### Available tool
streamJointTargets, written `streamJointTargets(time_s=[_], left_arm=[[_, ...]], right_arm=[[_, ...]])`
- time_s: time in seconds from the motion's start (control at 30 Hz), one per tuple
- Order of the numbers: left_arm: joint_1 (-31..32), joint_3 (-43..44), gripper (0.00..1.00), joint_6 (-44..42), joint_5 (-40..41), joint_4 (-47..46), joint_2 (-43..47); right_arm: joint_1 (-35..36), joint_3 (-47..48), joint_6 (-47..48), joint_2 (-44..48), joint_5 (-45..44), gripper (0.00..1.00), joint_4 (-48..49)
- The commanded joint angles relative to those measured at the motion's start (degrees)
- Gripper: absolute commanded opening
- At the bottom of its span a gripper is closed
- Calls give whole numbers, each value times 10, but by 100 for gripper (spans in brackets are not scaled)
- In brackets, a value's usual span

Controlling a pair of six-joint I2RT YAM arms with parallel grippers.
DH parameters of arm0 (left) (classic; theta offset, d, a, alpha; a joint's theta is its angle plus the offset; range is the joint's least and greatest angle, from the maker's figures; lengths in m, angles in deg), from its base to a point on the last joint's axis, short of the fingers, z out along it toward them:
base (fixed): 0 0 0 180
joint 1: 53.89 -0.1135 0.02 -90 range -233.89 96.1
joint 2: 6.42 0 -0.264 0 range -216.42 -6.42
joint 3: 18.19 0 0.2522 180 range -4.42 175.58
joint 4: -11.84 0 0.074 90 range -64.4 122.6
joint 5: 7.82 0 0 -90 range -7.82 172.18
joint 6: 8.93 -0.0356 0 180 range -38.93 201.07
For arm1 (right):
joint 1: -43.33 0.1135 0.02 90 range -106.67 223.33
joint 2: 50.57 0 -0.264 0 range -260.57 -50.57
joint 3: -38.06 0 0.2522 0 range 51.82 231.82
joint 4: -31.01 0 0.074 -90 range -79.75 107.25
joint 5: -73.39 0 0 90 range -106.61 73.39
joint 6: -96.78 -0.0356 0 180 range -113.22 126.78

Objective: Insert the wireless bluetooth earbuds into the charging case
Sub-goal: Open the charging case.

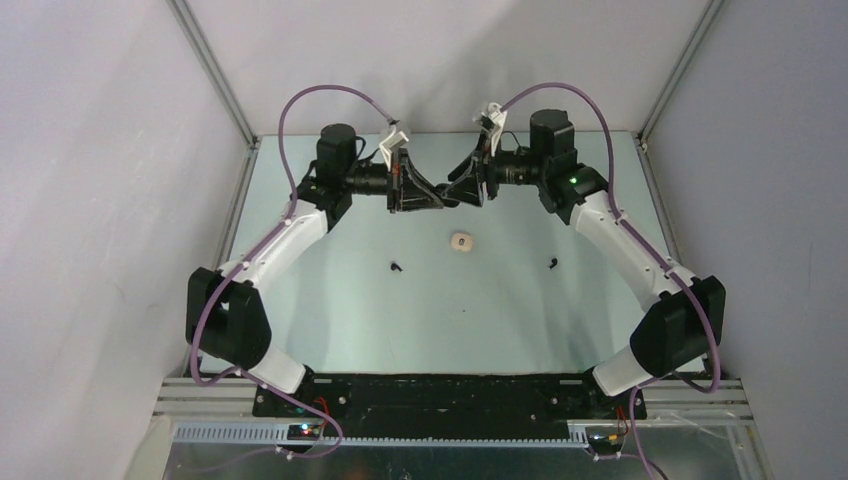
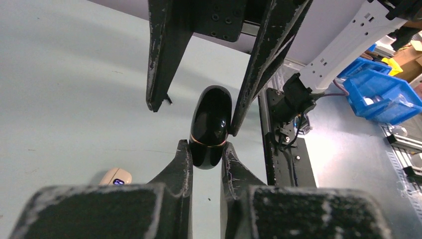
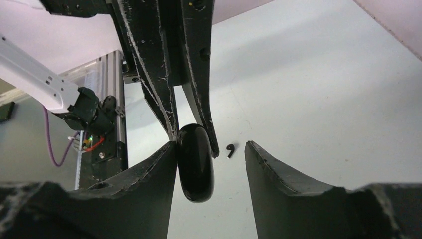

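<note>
Barely begun: the left gripper (image 2: 206, 149) clamps the closed black charging case (image 2: 210, 124) above the table (image 1: 330, 320) near 12 o'clock, the right gripper (image 3: 210, 145) has jaws apart around its lid end, and one black earbud (image 1: 396, 267) at the case's 7 o'clock and a second black earbud (image 1: 552, 264) at 4 o'clock lie loose

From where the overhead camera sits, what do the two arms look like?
The left arm and right arm have white links between chunky black joints, each trailing a purple cable. Their tapered black fingers look scuffed.
</note>
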Motion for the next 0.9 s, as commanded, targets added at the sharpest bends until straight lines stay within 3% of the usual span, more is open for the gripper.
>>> streamJointTargets(time_s=[0.0, 0.87], left_arm=[[3, 22, 0, 2, -13, -22, 0], [1, 15, 0, 16, -5, -30, 2]], right_arm=[[-19, 28, -59, -11, -24, 57, 60], [-59, 58, -67, -14, -33, 59, 72]])
